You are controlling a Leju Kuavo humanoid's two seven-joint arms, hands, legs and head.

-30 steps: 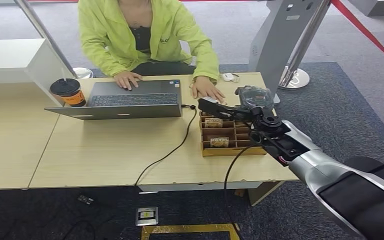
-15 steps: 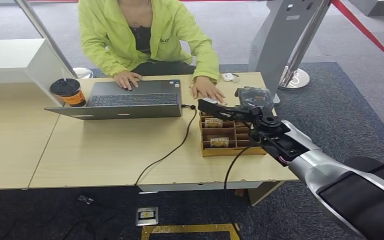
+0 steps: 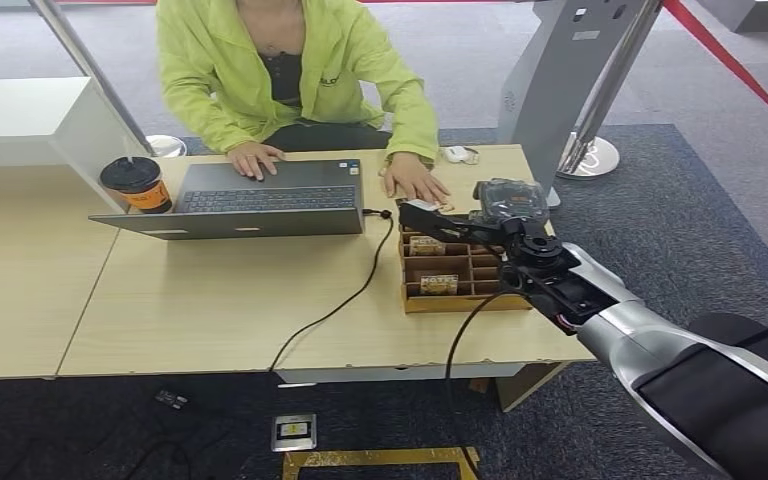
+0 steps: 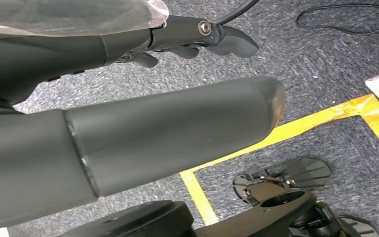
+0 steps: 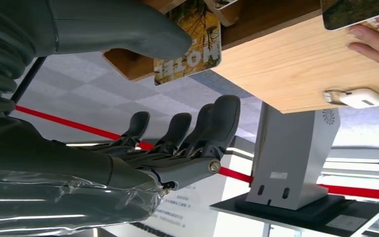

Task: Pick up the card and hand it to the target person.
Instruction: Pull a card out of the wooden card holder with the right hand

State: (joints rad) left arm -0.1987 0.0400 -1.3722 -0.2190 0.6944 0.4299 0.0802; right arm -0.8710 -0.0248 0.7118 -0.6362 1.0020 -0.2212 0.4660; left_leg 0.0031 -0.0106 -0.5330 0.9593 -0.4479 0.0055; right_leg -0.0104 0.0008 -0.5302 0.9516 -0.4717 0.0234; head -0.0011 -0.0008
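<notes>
"HOTEL" on card [image 5: 190,47], upside down

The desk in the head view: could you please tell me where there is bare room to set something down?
Bare: the wood between the laptop and the desk's near edge, left of the black cable. Crowded: around the wooden card organizer, the right hand over it.

- Office reception or front-desk setting, by the look of the pale wooden desk [image 3: 210,300].
- Open laptop [image 3: 260,200] and lidded coffee cup [image 3: 137,184] on the desk.
- Grey carpet [image 3: 700,230], red barrier rope [image 3: 730,62] and kiosk stand [image 3: 575,80] beyond the desk.
</notes>
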